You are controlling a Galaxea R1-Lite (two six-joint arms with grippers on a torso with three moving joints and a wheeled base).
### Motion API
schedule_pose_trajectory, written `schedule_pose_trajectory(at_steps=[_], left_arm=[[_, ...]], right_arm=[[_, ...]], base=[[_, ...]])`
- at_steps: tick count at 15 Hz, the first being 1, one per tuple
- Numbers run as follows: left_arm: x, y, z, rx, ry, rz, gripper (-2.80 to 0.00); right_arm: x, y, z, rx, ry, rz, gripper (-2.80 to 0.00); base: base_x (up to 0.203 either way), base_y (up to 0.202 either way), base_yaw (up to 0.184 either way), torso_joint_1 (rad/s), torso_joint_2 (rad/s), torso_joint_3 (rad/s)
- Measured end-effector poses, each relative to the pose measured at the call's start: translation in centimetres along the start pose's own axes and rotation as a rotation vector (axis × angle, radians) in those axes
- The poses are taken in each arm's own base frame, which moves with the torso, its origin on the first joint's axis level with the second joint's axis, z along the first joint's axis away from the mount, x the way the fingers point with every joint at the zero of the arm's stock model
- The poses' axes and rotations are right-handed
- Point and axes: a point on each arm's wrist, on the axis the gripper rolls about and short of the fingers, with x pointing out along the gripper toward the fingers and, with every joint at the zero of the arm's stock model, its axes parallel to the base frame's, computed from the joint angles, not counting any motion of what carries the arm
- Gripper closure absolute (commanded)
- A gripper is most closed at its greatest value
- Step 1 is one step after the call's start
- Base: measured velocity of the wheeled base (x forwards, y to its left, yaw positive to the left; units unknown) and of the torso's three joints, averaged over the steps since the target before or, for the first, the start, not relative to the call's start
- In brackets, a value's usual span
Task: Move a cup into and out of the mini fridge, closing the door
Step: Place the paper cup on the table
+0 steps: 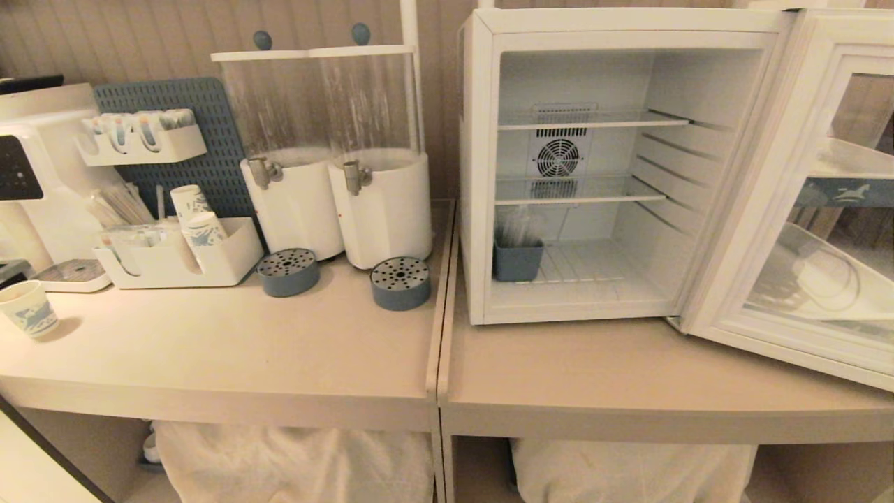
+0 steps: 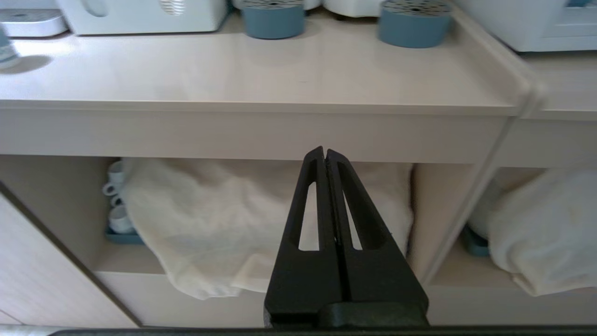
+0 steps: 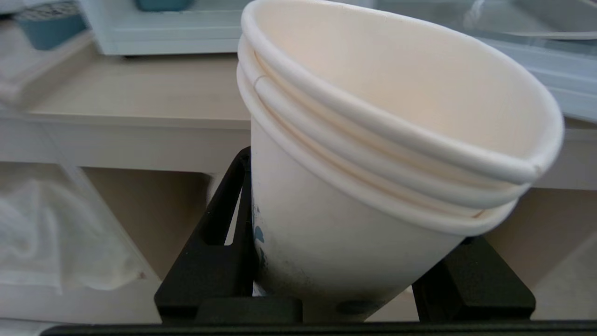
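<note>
The mini fridge stands on the right-hand table with its door swung wide open to the right. Inside are glass shelves, a rear fan and a small blue bin. Neither arm shows in the head view. In the right wrist view my right gripper is shut on the cup, a white paper cup with a blue print that shows three nested rolled rims. It is held tilted in front of the table edge, below the fridge. My left gripper is shut and empty, low before the left table's front edge.
Two white drink dispensers with blue drip cups stand left of the fridge. Further left are an organiser tray with stacked cups, a coffee machine and another paper cup. White cloths fill the shelves under the tables.
</note>
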Motion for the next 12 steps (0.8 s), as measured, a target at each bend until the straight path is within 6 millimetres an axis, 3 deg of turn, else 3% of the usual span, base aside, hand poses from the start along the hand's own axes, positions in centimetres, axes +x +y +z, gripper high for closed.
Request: schedule_pose_trajectory(at_steps=[12], left_arm=[[0.0, 0.0, 0.0, 0.0, 0.0, 0.0, 0.0]], right_arm=[[0.0, 0.0, -0.02, 0.009, 0.002, -0.002, 0.0]], base=[[0.0, 0.193, 0.0, 0.003, 0.0, 0.005]])
